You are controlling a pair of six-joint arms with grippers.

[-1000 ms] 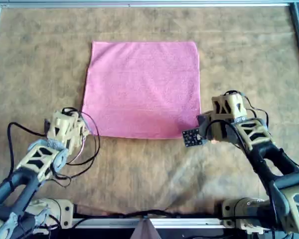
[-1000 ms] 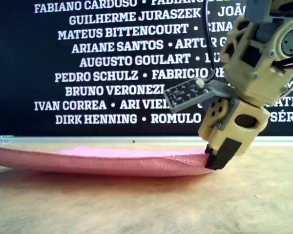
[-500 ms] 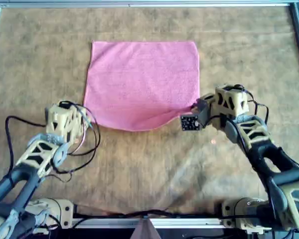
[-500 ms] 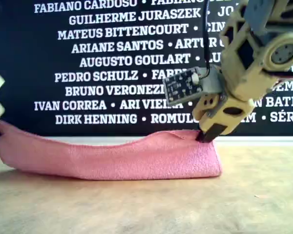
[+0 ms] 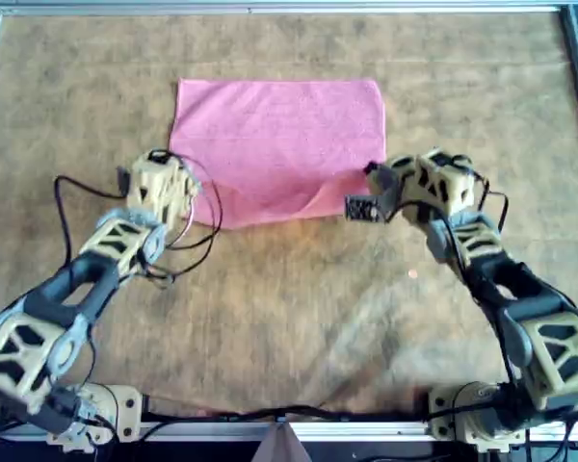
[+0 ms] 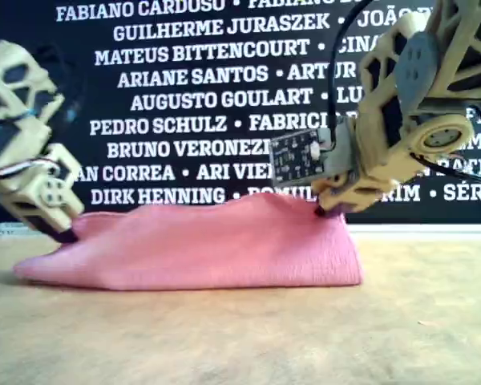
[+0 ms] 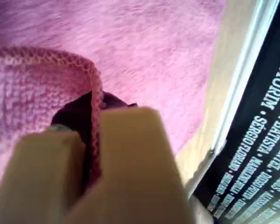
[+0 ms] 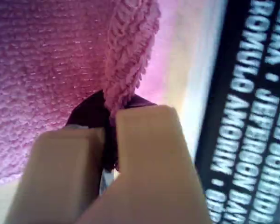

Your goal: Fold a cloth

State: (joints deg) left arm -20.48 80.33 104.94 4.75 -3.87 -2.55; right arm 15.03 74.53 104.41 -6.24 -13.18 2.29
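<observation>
The pink cloth [image 5: 279, 125] lies on the brown table, its near edge lifted and carried over the flat part. My first gripper [image 5: 188, 200], on the overhead view's left, is shut on the near corner there; it also shows in the exterior view [image 6: 64, 234]. The first wrist view shows the hemmed corner [image 7: 86, 70] pinched between the jaws [image 7: 91, 126]. My second gripper [image 5: 371, 173] is shut on the other near corner, on the exterior view's right [image 6: 325, 210]. The second wrist view shows the hem [image 8: 128, 56] in its jaws [image 8: 109, 126]. The cloth bulges between them [image 6: 208, 245].
The brown mat table [image 5: 299, 318] is bordered by a metal rail [image 5: 270, 8] at the far side. A black banner with white names [image 6: 184, 96] stands behind it. A small circuit board [image 5: 359, 208] juts from the second arm's wrist. Loose cables [image 5: 188, 250] hang by the first arm.
Both grippers have lifted the cloth's near edge and moved it towards the far edge. The visible cloth has become shorter in the overhead view and heaped in the exterior view.
</observation>
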